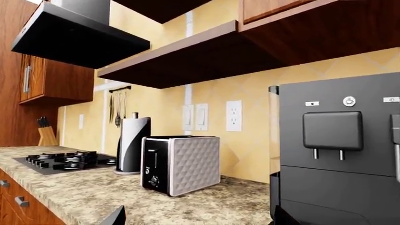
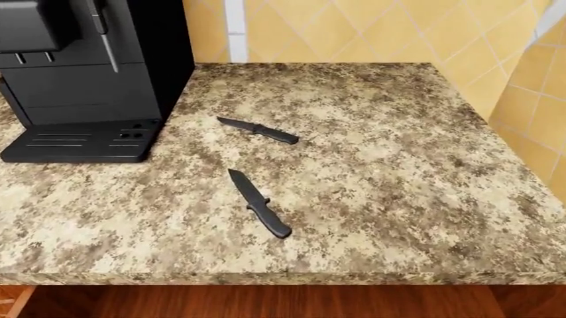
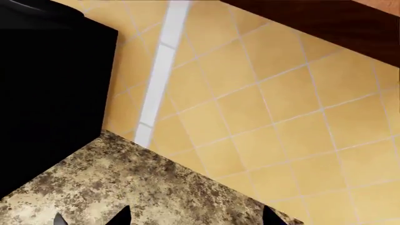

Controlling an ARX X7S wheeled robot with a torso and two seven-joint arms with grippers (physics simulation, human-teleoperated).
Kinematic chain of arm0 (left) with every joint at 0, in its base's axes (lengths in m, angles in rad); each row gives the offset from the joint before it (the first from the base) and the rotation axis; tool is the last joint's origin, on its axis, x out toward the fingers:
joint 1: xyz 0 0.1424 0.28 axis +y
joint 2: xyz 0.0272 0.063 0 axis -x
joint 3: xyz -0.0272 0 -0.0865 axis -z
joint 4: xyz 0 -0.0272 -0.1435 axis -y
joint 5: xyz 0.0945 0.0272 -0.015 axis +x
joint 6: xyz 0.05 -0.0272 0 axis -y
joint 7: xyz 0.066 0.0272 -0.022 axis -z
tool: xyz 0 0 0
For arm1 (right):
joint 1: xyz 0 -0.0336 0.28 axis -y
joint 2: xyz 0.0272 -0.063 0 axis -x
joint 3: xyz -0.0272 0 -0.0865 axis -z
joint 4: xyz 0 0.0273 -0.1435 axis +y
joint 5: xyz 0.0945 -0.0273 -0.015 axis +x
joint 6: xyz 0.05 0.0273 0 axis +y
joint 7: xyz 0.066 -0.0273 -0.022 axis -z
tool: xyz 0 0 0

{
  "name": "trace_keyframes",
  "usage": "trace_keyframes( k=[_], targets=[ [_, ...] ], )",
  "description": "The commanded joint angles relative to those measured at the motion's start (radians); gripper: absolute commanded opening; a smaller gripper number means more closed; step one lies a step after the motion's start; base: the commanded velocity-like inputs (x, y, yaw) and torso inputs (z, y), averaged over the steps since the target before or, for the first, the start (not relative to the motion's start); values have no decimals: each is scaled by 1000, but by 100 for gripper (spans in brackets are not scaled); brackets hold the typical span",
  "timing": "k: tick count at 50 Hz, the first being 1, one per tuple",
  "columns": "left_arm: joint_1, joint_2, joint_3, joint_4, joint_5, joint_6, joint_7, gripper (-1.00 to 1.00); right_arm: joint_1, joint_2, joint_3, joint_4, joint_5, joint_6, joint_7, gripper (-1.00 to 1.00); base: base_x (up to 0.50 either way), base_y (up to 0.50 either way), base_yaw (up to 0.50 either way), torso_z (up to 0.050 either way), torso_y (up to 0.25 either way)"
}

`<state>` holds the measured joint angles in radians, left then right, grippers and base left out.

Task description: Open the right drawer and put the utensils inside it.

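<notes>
The utensils are two black-handled knives lying flat on the speckled countertop (image 2: 398,199) in the head view. One knife (image 2: 258,130) lies near the coffee machine; the other knife (image 2: 258,203) lies closer to the front edge. Neither gripper shows in the head view. My left gripper (image 1: 196,220) is open above the counter, with only its fingertips (image 1: 115,216) in view and nothing between them. My right gripper (image 3: 196,219) is also open and empty, facing the tiled wall. Only a reddish-brown wood strip (image 2: 265,301) shows under the counter edge; I cannot tell whether it is the right drawer.
A black coffee machine (image 2: 89,66) stands at the back left of the counter. Further left along the counter are a toaster (image 1: 181,164), a paper towel holder (image 1: 132,145), a gas hob (image 1: 65,161) and a knife block (image 1: 46,133). A tiled wall (image 2: 521,86) bounds the back and right.
</notes>
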<state>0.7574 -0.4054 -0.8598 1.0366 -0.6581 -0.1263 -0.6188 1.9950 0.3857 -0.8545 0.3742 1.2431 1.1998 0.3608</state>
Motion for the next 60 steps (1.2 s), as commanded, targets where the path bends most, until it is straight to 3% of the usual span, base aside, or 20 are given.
trace_keyframes(
  k=[1,12,33,39,45,60],
  targets=[
    [-4,-1,13,-1,4,-8,6,100,-35,-72,-98,178,-78,-72,-202,100,0,0,0,0,0],
    [5,-30,-5,3,-44,-47,-32,100,7,-177,-159,403,-166,-172,-364,100,0,0,0,23,3],
    [-3,-23,17,-1,-14,-46,-30,100,-11,-163,-136,364,-128,-132,-328,100,0,0,0,50,9],
    [-6,-21,13,-4,-31,-47,-23,100,-7,-157,-134,347,-120,-117,-320,100,0,0,0,7,4],
    [14,-53,29,7,0,-69,-63,100,-10,-141,-125,312,-102,-95,-309,100,0,0,0,19,-223],
    [21,-37,11,8,-15,-40,-48,100,2,-129,-113,288,-81,-70,-296,100,0,0,0,25,-250]
  ],
)
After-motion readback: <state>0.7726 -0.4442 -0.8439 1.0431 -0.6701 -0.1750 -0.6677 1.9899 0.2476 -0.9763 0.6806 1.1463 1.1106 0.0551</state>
